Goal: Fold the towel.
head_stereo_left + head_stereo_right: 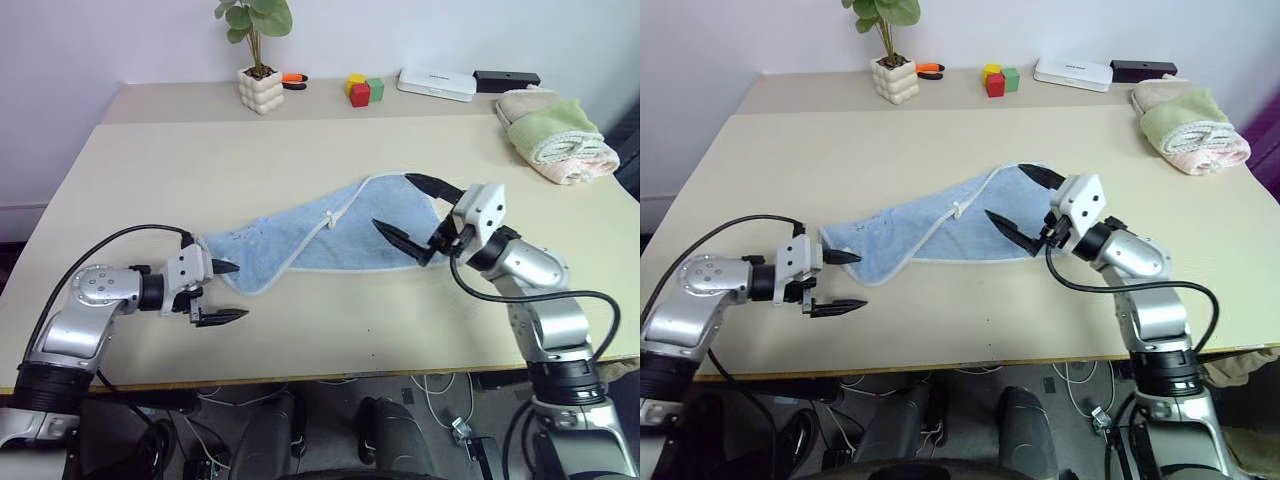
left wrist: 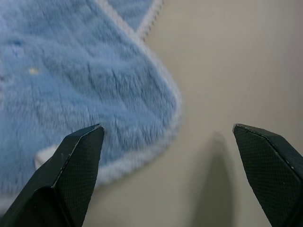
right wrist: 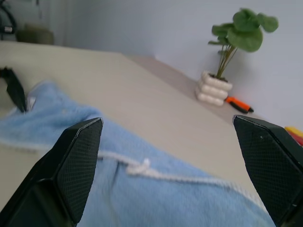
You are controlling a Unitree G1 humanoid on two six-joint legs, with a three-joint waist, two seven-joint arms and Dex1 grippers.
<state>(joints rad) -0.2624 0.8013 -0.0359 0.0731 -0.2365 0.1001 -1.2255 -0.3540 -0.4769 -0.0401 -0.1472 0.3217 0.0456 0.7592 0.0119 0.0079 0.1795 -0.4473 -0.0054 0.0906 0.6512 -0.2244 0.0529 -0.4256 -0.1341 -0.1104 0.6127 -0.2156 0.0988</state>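
Beige tabletop [image 1: 300,150] carries the crumpled light blue terry towel [image 1: 320,240] between two wide, empty end effectors: left end effector [image 1: 222,292] beside its near corner, right end effector [image 1: 410,215] above its far end, apparently poised to grasp.

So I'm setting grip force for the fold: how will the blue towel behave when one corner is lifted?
The towel lies limp and creased on the table, so it will probably drape and sag, not hold shape. Its fuzzy terry pile suggests little slipping. It looks thin, so likely light, and the rest may drag along.
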